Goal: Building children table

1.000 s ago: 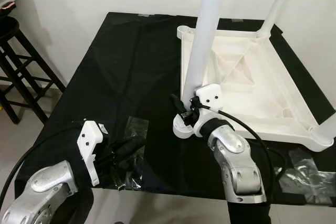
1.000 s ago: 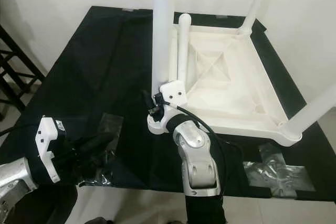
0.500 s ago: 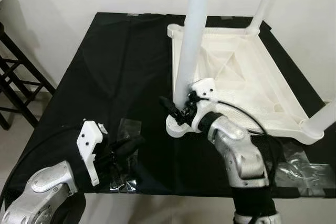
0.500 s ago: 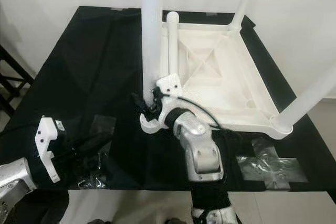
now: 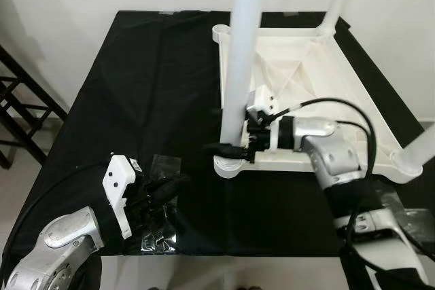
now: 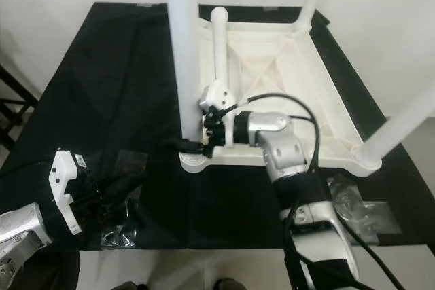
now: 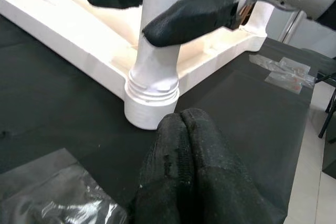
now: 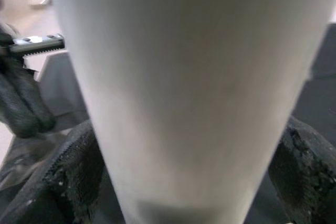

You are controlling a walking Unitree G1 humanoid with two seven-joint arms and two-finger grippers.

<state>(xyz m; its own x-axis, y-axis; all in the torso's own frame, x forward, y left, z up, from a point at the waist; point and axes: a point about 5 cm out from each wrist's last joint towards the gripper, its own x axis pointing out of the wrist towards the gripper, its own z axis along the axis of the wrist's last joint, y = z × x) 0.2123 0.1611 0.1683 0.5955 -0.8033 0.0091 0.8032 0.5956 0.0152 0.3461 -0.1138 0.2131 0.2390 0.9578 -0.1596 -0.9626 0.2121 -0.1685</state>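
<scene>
black cloth (image 5: 156,79) | clear plastic bag (image 5: 160,236) | dark stool (image 5: 20,120)

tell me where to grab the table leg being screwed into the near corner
Low on the round shaft of the table leg, just above its threaded collar, coming in level from the tabletop side. The right hand grips it this way, one finger on each side of the upright tube, close to the socket.

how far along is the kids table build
Two legs already stand in the upturned white tabletop. The third, near-left leg is in hand: the right hand clamps it just above its corner socket, where thread rings show, so seating is likely unfinished. The left hand rests shut by plastic bags.
</scene>
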